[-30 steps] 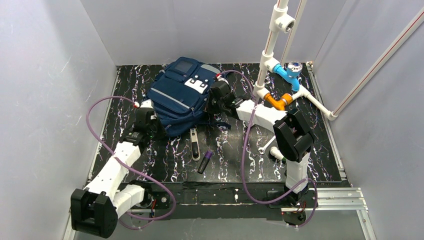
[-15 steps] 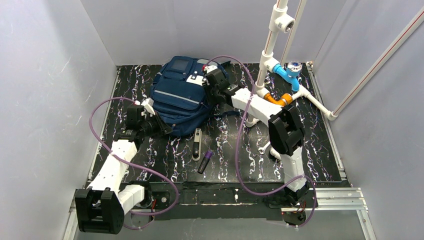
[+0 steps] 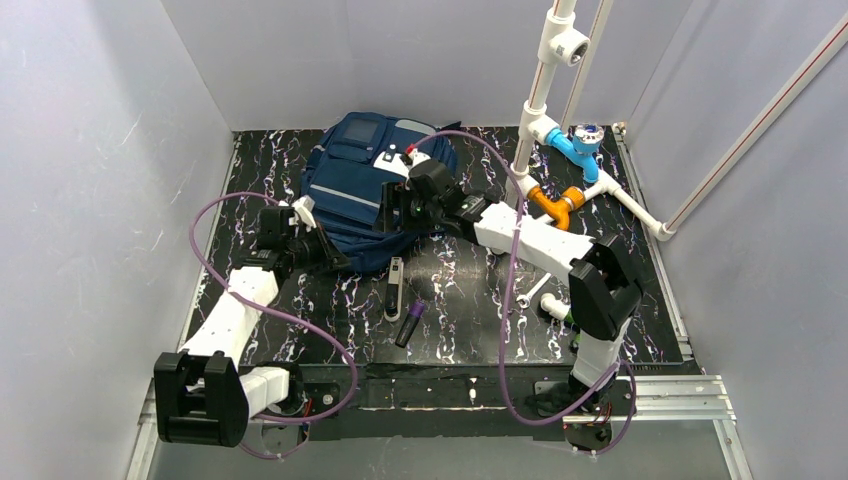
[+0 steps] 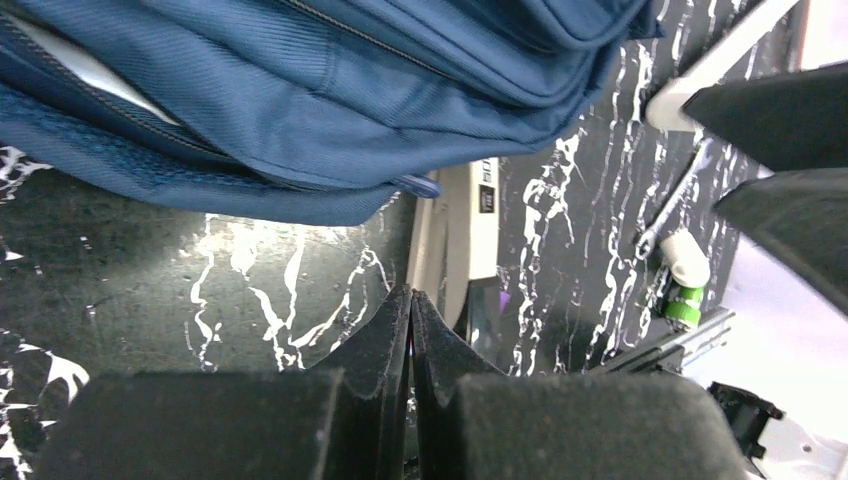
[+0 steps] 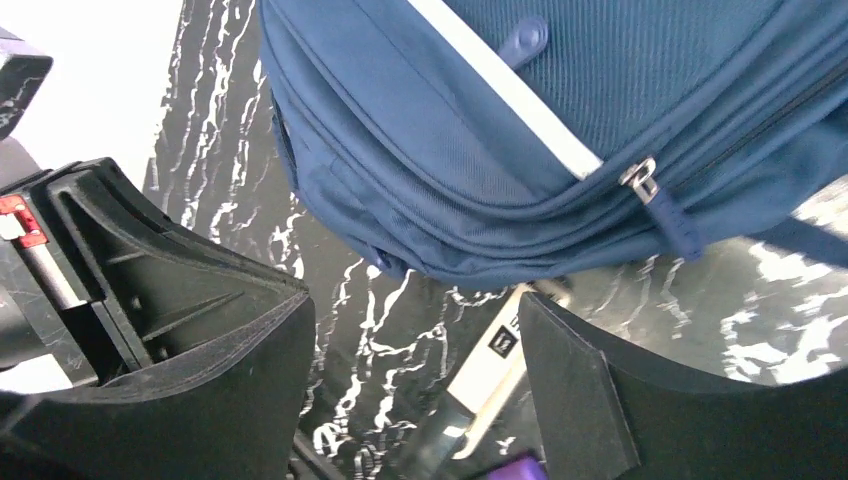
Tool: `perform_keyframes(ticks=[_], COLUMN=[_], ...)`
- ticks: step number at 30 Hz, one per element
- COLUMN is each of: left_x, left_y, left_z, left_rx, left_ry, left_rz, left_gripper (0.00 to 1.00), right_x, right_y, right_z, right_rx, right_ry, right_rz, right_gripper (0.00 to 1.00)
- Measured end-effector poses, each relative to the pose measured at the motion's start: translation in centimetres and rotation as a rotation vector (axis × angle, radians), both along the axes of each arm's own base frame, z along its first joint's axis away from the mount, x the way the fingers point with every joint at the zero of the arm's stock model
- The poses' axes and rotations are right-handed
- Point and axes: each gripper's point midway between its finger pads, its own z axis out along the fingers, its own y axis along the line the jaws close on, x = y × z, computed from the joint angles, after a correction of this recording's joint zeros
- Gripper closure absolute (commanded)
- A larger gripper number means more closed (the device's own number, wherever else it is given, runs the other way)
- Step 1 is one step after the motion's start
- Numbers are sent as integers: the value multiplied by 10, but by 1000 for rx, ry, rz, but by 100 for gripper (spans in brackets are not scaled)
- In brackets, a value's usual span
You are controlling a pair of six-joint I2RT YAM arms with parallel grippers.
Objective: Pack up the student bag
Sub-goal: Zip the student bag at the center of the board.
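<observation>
The left end effector (image 4: 411, 312) was pressed closed. The right end effector (image 5: 412, 312) was spread wide, empty, beside the student bag (image 3: 362, 188).

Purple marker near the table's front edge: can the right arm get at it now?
Probably yes. The purple marker lies bare, clear of the student bag, and the right arm holds its jaws open a little beyond it. Only the slim white tool beside it crowds the approach.

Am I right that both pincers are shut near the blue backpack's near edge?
Not quite: only the left pincer is shut; the right pincer stands open, as the right wrist view shows. Both are near the near edge of the blue backpack.
</observation>
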Motion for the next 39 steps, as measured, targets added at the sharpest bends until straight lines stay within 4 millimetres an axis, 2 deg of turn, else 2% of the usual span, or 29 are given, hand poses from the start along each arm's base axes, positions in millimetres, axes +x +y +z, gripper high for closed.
perform_keyframes(ticks=[2, 3, 4, 6, 8, 13, 17, 20, 22, 23, 25, 26, 29, 39], left_x=[2, 3, 4, 6, 10, 19, 19, 22, 23, 23, 24, 24, 24, 30], left_y=[4, 6, 7, 8, 7, -2, 0, 5, 7, 8, 8, 9, 10, 0], left_z=[-5, -7, -8, -8, -7, -14, -20, -15, -10, -9, -6, -5, -6, -15], left_rx=[22, 30, 39, 44, 30, 17, 39, 56, 59, 59, 58, 58, 64, 159], left_ry=[11, 13, 14, 7, 1, 6, 12, -12, -29, -36, -44, -46, -47, -83], left_rz=[18, 26, 34, 41, 52, 62, 96, 127, 141, 144, 151, 155, 164, 154], left_gripper=[100, 84, 74, 61, 53, 49, 48, 48, 48, 47, 45, 44, 44, 51], right_x=[-6, -6, -6, -3, 0, 1, 1, -6, -11, -11, -5, -1, 17, 19], right_y=[6, 8, 9, 11, 13, 15, 20, 10, 3, 1, 3, 6, 20, 20], right_z=[-14, -24, -31, -42, -47, -55, -63, -79, -92, -97, -101, -101, -97, -88], right_rx=[55, 73, 81, 98, 138, 236, 280, 281, 269, 267, 284, 291, 342, 431], right_ry=[74, 116, 145, 195, 238, 348, 441, 489, 520, 532, 551, 559, 577, 655], right_rz=[-21, -36, -49, -73, -97, -189, -253, -309, -349, -365, -390, -389, -404, -482], right_gripper=[14, 14, 14, 14, 14, 16, 17, 20, 27, 34, 53, 70, 99, 99])
